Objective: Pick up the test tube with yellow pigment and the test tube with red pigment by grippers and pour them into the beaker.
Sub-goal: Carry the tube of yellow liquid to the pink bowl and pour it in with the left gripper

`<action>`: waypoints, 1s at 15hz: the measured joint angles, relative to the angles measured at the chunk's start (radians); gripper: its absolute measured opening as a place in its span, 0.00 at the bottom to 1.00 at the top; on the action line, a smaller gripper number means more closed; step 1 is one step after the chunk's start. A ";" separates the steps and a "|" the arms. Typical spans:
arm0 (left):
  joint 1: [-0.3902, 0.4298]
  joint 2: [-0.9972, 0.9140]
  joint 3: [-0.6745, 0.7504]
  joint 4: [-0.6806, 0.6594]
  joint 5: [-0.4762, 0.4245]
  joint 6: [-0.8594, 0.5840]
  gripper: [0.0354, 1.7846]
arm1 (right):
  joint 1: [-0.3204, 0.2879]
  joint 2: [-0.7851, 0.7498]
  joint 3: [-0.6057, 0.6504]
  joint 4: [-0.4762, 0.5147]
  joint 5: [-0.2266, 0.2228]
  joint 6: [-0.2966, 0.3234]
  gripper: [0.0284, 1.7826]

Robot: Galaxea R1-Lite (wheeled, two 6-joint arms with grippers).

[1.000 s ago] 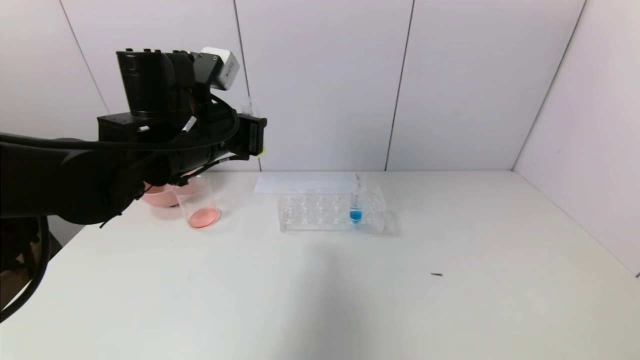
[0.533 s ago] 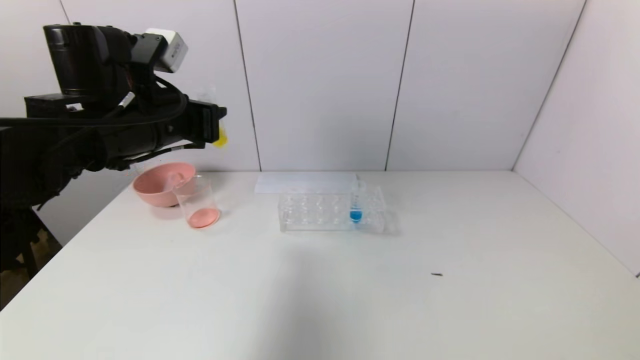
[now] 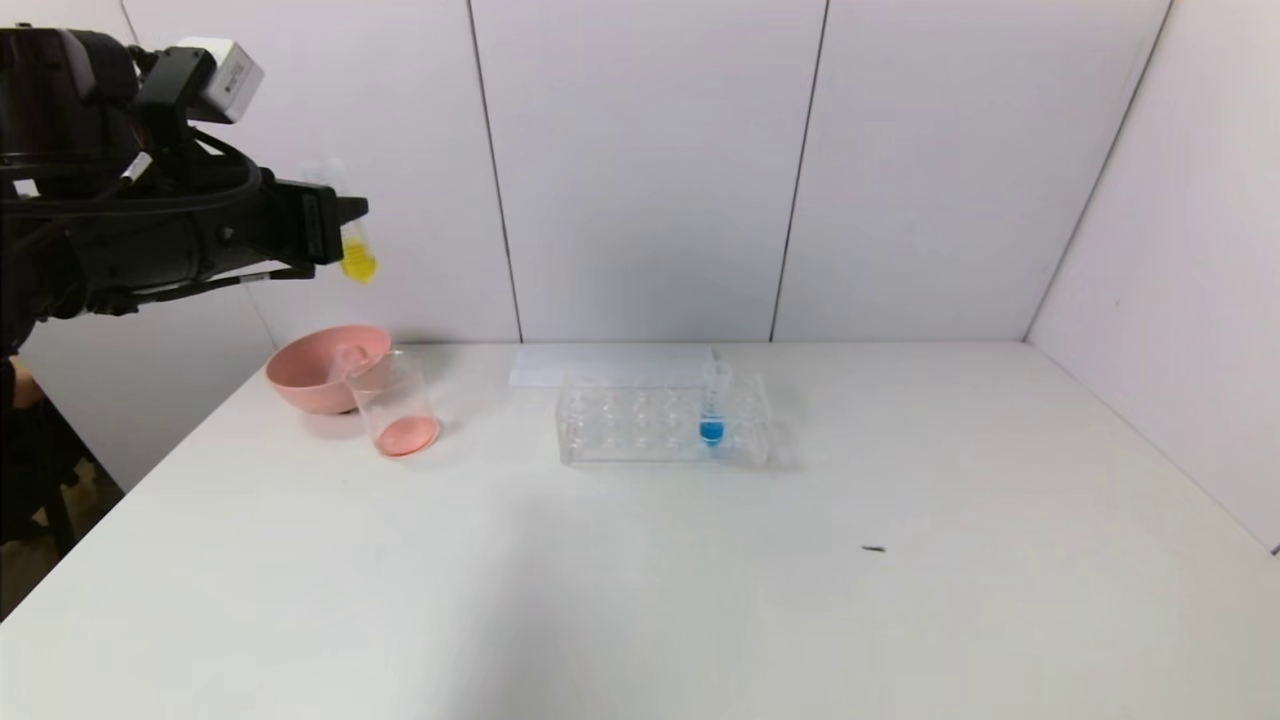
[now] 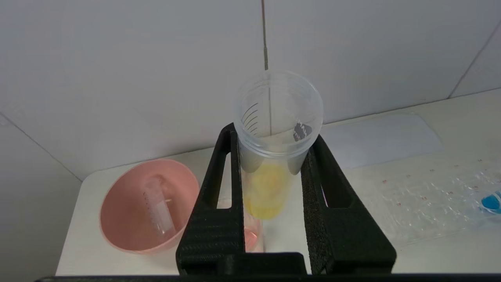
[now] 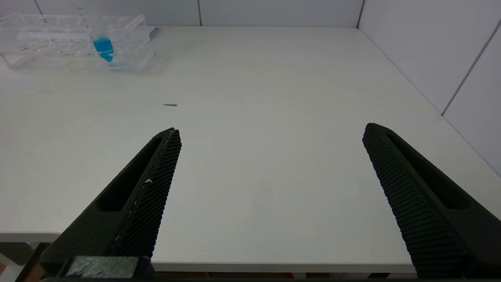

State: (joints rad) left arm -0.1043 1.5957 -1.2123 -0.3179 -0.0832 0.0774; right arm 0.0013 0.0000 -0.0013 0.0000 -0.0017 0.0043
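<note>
My left gripper point(image 3: 338, 228) is shut on the test tube with yellow pigment point(image 3: 356, 260), held upright high in the air at the table's far left. In the left wrist view the yellow liquid point(image 4: 268, 190) sits in the tube's round tip between the black fingers point(image 4: 219, 196). The beaker point(image 3: 396, 405) stands on the table below, with orange-pink liquid at its bottom. No tube with red pigment shows. My right gripper point(image 5: 270, 135) hangs open and empty over the table's near edge.
A pink bowl point(image 3: 300, 375) stands just behind the beaker, with an empty clear tube point(image 4: 158, 205) lying in it. The clear tube rack point(image 3: 640, 425) at mid-table holds a blue-liquid tube point(image 3: 712, 415). A white sheet point(image 3: 610, 365) lies behind it.
My left arm has swung left and a little upward with the yellow tube, from near the rack's side to above the bowl and beaker. Nothing on the table has moved.
</note>
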 joint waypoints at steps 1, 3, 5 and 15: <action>0.016 0.000 0.000 0.000 -0.010 0.000 0.23 | 0.000 0.000 0.000 0.000 0.000 0.000 0.95; 0.071 0.003 -0.001 0.000 -0.055 0.000 0.23 | 0.000 0.000 0.000 0.000 0.000 0.000 0.95; 0.123 0.012 -0.001 0.000 -0.090 -0.001 0.23 | 0.000 0.000 0.000 0.000 0.000 0.000 0.95; 0.259 0.062 0.004 -0.013 -0.185 -0.001 0.23 | 0.000 0.000 0.000 0.000 0.000 0.000 0.95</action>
State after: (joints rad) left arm 0.1543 1.6577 -1.2083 -0.3304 -0.2683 0.0760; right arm 0.0013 0.0000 -0.0017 0.0000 -0.0017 0.0043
